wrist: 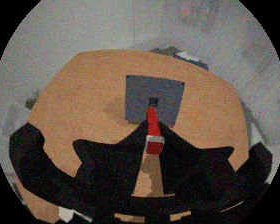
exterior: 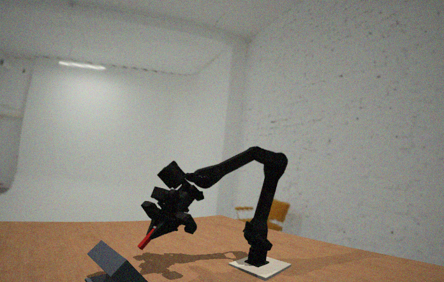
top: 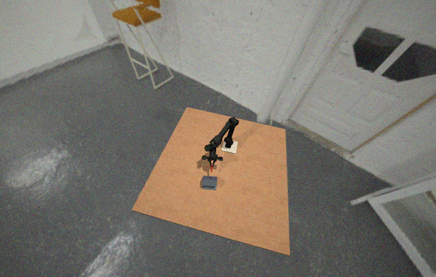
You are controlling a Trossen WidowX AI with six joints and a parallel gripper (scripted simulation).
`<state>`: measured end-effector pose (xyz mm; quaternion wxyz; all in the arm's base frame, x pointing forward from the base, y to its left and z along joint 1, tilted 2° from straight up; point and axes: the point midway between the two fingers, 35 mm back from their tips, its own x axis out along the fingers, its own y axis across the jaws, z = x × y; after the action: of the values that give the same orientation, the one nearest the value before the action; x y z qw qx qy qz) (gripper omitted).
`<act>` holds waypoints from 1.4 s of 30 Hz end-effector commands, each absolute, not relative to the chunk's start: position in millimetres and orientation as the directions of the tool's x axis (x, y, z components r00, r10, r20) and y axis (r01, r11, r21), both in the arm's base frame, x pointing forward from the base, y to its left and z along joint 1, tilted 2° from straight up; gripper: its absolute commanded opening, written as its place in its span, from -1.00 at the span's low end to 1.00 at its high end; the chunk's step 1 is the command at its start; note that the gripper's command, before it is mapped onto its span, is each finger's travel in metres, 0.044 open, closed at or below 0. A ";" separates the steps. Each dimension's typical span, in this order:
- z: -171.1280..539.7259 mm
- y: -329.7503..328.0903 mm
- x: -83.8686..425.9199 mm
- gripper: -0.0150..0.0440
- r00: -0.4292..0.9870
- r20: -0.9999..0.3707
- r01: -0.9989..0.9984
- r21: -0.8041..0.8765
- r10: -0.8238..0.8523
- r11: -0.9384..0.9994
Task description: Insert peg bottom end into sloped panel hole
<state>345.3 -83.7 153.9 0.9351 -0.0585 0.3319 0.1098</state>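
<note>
A red peg (top: 212, 168) (exterior: 145, 240) (wrist: 153, 122) with flat sides is held between my fingers, tilted, its bottom end pointing down and forward toward the panel. My gripper (exterior: 153, 229) (wrist: 152, 124) is shut on it, above the table. The blue-grey sloped panel (top: 209, 183) (exterior: 106, 258) (wrist: 139, 96) stands in front of the peg. Its dark square hole (wrist: 153, 101) shows in the wrist view just beyond the peg's bottom end. In the exterior view there is a gap between the peg and the panel, and the hole is not visible there.
The wooden table (top: 247, 206) (exterior: 322, 252) (wrist: 81, 85) bears the panel and the arm's white base plate (top: 233, 148) (exterior: 264, 272). The base plate is behind the gripper. A chair with orange parts (top: 136, 15) (exterior: 280, 209) stands off the table.
</note>
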 end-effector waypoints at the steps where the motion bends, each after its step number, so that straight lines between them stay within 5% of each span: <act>1: 149.7 -84.7 349.4 -0.49 0.759 -0.631 -0.236 -0.037 0.160 0.971; 42: 123.0 -83.0 378.5 -0.49 0.775 -0.614 -0.229 -0.047 0.153 0.972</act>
<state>379.3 -82.5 121.6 0.9398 -0.0589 0.3208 0.1019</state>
